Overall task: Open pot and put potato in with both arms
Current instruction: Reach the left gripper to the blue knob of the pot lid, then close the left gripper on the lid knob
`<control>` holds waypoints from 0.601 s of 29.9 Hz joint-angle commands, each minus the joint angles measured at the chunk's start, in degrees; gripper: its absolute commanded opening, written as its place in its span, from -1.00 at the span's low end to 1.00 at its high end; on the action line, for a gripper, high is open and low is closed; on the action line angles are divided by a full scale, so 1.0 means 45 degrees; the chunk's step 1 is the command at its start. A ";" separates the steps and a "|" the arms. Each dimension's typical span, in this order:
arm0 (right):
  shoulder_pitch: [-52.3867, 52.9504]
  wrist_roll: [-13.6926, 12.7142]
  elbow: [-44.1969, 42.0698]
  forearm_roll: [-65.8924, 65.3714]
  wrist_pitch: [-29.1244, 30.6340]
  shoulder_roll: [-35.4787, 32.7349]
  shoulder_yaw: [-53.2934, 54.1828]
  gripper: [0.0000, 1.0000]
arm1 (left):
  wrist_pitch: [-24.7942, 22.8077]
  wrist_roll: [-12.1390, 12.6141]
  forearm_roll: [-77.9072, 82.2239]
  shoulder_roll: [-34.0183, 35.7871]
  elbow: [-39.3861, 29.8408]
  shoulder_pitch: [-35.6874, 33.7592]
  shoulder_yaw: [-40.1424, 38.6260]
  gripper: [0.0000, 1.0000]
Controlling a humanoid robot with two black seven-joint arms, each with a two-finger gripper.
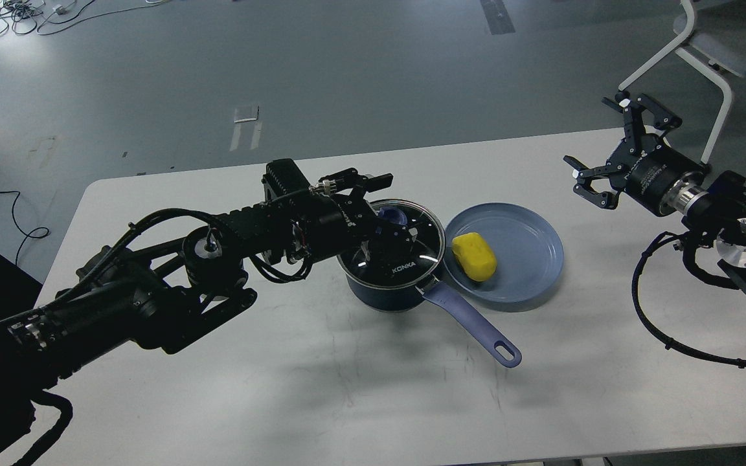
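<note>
The dark navy pot [389, 291] stands mid-table with its glass lid [421, 249] on and its lavender handle [470, 323] pointing to the front right. My left gripper [399, 204] is over the lid, open, with its fingers either side of the blue lid knob [391, 213], which is partly hidden. The yellow potato [474, 256] lies on a flat blue plate [528, 259] just right of the pot. My right gripper [599, 145] is open and empty, held above the table's far right, well away from the plate.
The white table [347, 388] carries the pot and the plate. A white chair frame [703, 52] stands behind the right arm. A black cable [658, 323] loops over the table at the right.
</note>
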 commanded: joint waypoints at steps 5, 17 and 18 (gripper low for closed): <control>-0.0031 0.0001 -0.0024 -0.0011 0.0000 0.0000 0.0001 1.00 | 0.0173 -0.0001 -0.0001 -0.0005 0.0432 0.0338 0.0177 0.96; -0.0031 0.0001 -0.0005 -0.0030 0.0000 0.0000 0.0001 1.00 | 0.0407 -0.0001 -0.0021 -0.0512 0.0705 0.0378 0.0295 0.96; -0.0031 0.0001 -0.0005 -0.0030 0.0000 0.0000 -0.0018 1.00 | 0.0407 -0.0001 -0.0021 -0.0512 0.0725 0.0378 0.0295 0.96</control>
